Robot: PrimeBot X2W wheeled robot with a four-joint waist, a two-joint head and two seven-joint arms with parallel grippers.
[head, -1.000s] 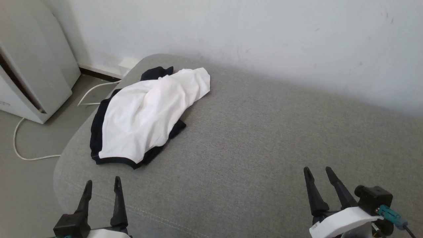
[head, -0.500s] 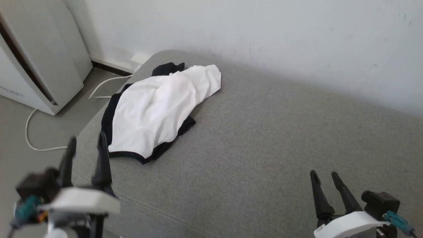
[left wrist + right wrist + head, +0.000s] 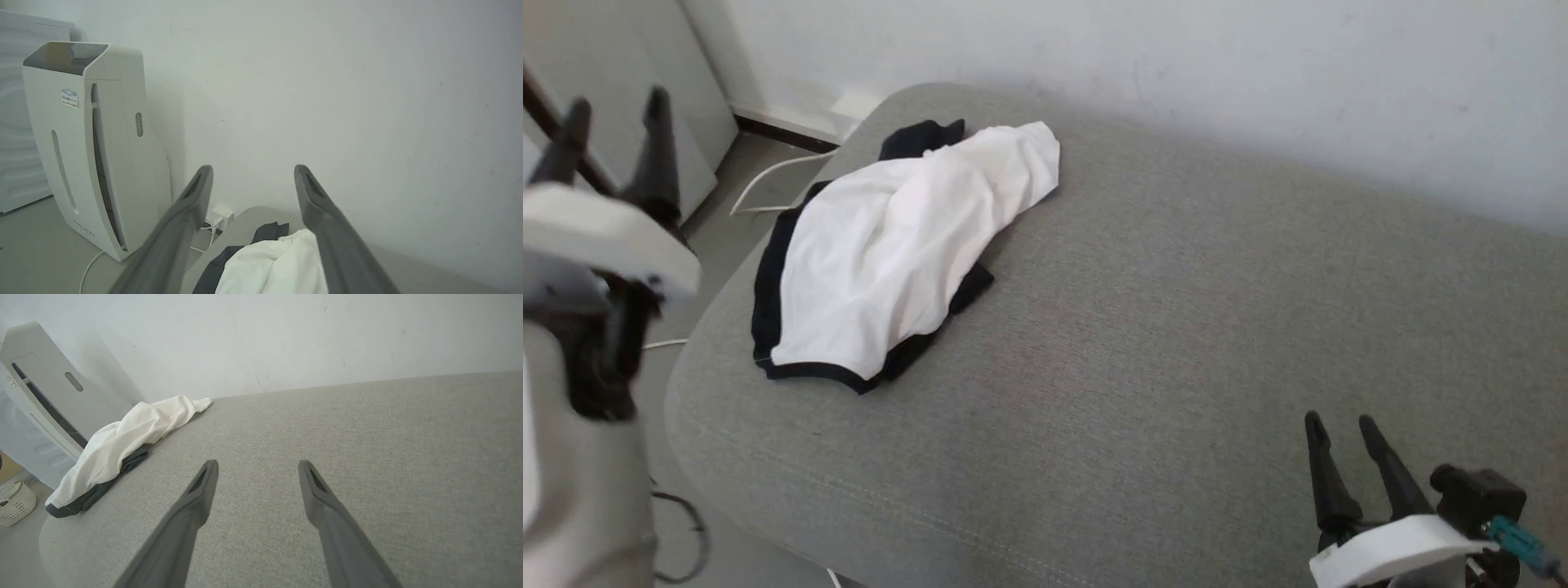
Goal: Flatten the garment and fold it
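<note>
Holding my right hand [image 3: 1339, 420] wide and empty, low over the near right part of the grey cushion [image 3: 1176, 343], fingers pointing toward the wall [image 3: 1217, 57]. Also my left hand [image 3: 618, 98] is raised off the cushion's left edge, fingers spread wide, nothing between them, clear of the cloth. Further out the garment [image 3: 890, 253] lies crumpled at the cushion's far left corner: white body on top, black sleeves and trim poking out underneath. Past it: white cable [image 3: 768, 173] on the floor, white appliance [image 3: 94, 143] against the wall

Head view downward; left wrist view raised, toward the wall and appliance; right wrist view low, along the cushion
</note>
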